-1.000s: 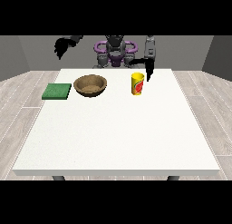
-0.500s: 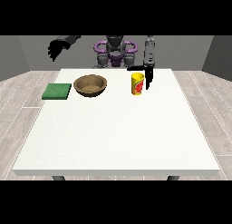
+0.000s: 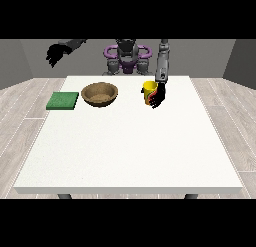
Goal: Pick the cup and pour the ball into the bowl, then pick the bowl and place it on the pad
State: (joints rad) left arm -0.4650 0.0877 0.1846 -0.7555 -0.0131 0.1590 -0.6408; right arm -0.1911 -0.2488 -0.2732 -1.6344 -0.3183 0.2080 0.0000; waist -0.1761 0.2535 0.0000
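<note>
Two hands show, and only one is at work: the hand at the view's right [image 3: 158, 97] sits against the cup [image 3: 149, 93], on the side away from the bowl [image 3: 100, 93], with its dark fingers lying over the cup's lower wall. Whether those fingers are curled round the cup or merely resting beside it I cannot tell. The cup stands upright on the table [image 3: 130, 151]; its ball is not visible from this angle. The bowl lies well apart from that hand, across the cup from it, and the pad [image 3: 63, 100] sits just beyond the bowl, farther again from the hand. The hand at the view's left [image 3: 55, 54] hangs high off the table, well apart from everything, fingers drooping in a loose curl and holding nothing. The step in hand looks like taking hold of the cup. To do it well, the fingers should wrap the wall around mid-height, so the cup stays upright as it lifts and the ball does not roll out early. Then it wants carrying level towards the bowl, and tipping only once its rim is above the bowl's hollow.
</note>
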